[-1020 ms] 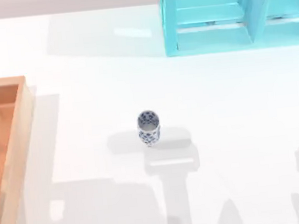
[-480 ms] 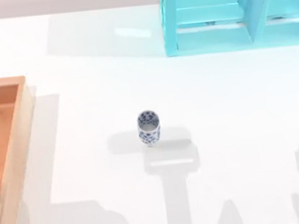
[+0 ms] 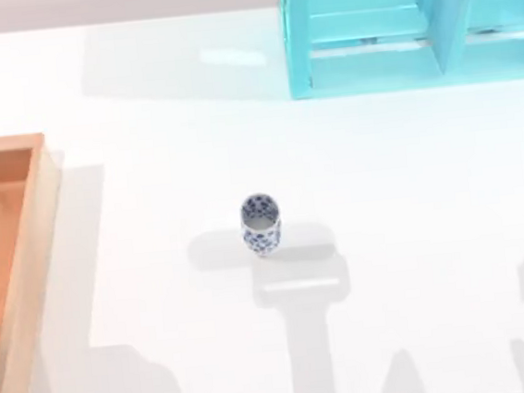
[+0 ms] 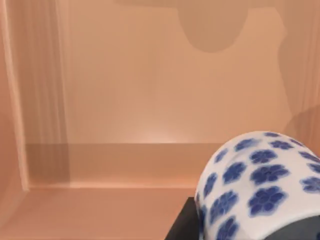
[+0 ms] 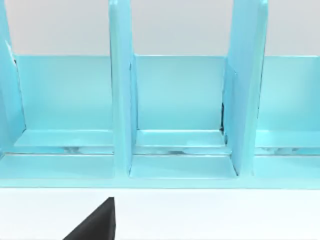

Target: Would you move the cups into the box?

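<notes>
One cup over the box, one alone on the bench

The left claw (image 4: pixel 235 227) carries a cup (image 4: pixel 257 182) above the box (image 4: pixel 150 100) floor, apparently gripped; let go from too high or while tilted, it could topple or roll. The second cup (image 3: pixel 261 224) stands upright mid-bench, well apart from the box (image 3: pixel 34 237). The right claw faces the turquoise frame (image 5: pixel 170 115); I cannot tell its opening.

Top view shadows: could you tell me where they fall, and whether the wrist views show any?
Top view: the cup casts a soft shadow sideways on the table, with grey arm-shaped shadows nearer the bottom edge. Left wrist view: a rounded shadow lies on the box floor.
</notes>
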`<state>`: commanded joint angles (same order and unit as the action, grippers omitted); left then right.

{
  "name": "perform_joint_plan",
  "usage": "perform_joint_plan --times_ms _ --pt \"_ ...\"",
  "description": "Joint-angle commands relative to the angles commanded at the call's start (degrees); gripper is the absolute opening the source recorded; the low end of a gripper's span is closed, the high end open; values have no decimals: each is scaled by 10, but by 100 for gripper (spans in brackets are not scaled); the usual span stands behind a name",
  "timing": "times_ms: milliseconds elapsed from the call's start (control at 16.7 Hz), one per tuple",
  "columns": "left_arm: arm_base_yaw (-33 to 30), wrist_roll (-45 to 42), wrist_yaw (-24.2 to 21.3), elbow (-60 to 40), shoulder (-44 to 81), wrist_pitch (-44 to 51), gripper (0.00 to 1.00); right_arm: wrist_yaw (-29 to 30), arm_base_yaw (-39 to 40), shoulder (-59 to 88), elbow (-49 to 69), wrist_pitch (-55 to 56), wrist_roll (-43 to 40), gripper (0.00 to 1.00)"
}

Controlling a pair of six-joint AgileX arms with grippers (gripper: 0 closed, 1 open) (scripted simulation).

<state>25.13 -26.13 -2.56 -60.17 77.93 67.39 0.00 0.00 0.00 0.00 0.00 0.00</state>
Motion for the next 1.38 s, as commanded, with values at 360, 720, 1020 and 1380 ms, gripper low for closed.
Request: perform_joint_plan --times_ms 360,720,1020,1380 --pt "1 0 -1 55 8 -61 0 0 0 0 0 0 0 100" --pt "1 0 -1 55 8 -61 30 0 0 0 0 0 0 100" --pt "1 0 -1 55 8 -61 68 0 0 0 0 0 0 100" --pt "1 0 -1 55 8 -61 100 0 0 0 0 0 0 100"
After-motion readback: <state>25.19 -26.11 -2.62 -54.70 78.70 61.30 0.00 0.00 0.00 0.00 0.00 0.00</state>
